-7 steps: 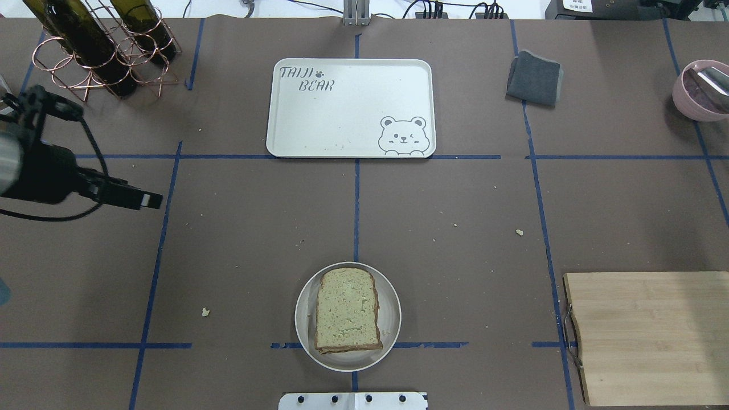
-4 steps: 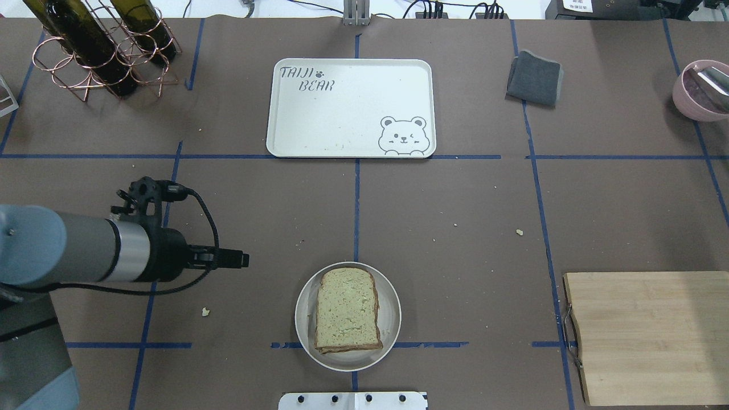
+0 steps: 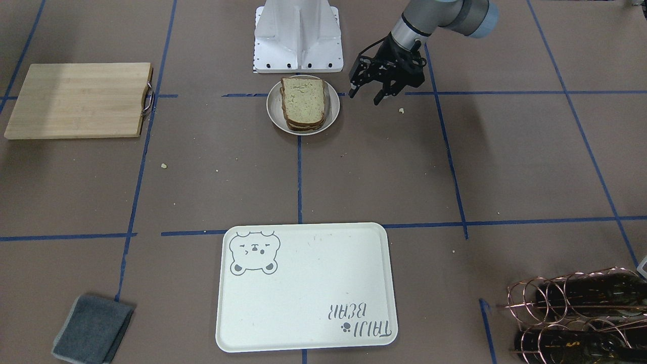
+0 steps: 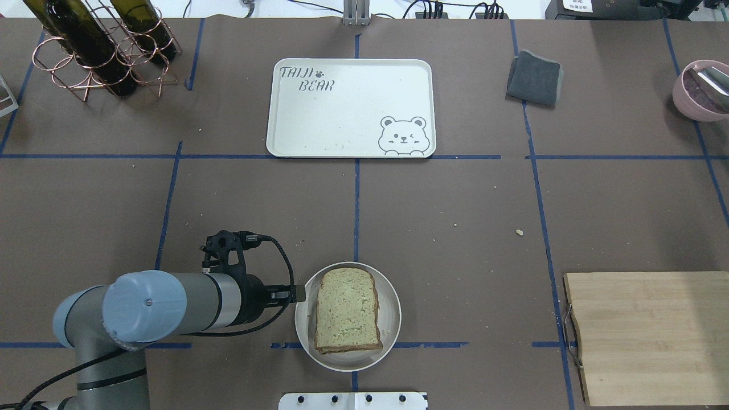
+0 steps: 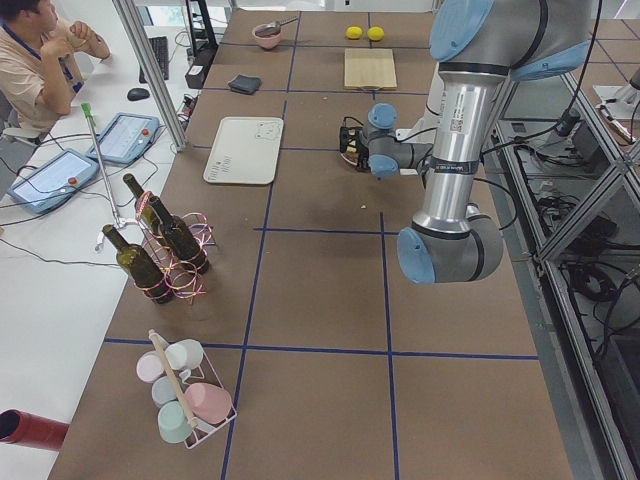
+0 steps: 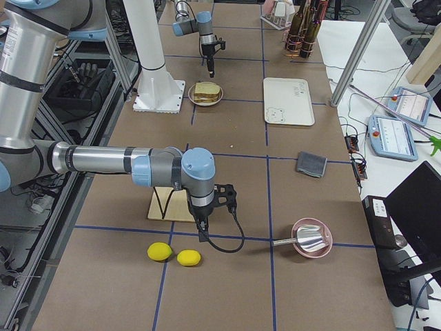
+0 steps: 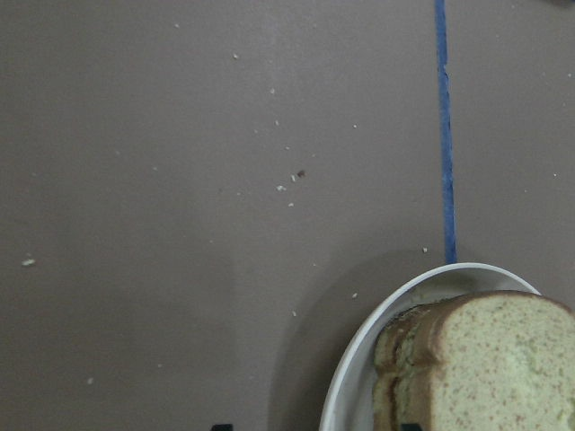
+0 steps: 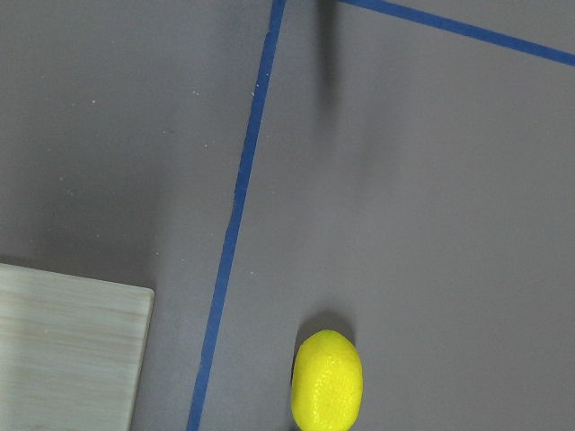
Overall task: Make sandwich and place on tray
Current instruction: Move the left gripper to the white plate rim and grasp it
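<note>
Left pincer (image 3: 365, 97) spread just beside the plate (image 3: 274, 107) — rim between it and sandwich (image 3: 302, 98).

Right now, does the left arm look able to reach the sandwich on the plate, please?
Probably yes: the left pincer hangs open just beside the plate that holds the sandwich, with nothing between them that I can see.

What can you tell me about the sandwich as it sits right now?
The sandwich is a flat stack of squarish bread slices, pale tan and speckled on top, with dark brown crust. The front-facing view shows at least two layers at its edge, and no filling is visible. It lies on the small round white plate near the robot's base, far from the tray. The open left gripper hovers beside the plate, not touching the bread.
</note>
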Action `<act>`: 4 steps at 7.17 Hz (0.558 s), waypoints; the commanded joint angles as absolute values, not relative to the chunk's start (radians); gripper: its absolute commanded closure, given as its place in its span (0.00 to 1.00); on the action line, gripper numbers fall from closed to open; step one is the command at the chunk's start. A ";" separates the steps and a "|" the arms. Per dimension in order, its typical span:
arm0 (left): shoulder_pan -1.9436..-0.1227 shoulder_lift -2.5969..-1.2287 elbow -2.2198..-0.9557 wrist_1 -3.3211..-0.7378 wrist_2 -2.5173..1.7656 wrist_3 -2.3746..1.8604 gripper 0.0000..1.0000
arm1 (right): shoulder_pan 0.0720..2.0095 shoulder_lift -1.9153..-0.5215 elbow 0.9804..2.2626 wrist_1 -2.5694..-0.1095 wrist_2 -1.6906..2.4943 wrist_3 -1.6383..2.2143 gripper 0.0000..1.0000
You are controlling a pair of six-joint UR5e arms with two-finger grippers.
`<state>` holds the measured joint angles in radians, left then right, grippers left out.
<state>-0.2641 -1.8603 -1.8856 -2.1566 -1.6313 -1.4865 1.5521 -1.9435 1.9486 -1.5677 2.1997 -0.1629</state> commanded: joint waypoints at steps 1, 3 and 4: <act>-0.247 -1.878 -1.853 -2.154 -1.623 -1.491 0.40 | 1.554 -1.944 1.947 -1.568 2.200 -0.163 0.00; -0.233 -1.879 -1.845 -2.154 -1.623 -1.491 0.54 | 1.554 -1.944 1.939 -1.568 2.200 -0.163 0.00; -0.232 -1.881 -1.842 -2.154 -1.621 -1.491 0.57 | 1.554 -1.944 1.939 -1.568 2.200 -0.163 0.00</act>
<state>-0.2365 -1.8792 -1.8472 -2.1537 -1.6223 -1.4909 1.5538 -1.9435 1.9405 -1.5677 2.1997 -0.1626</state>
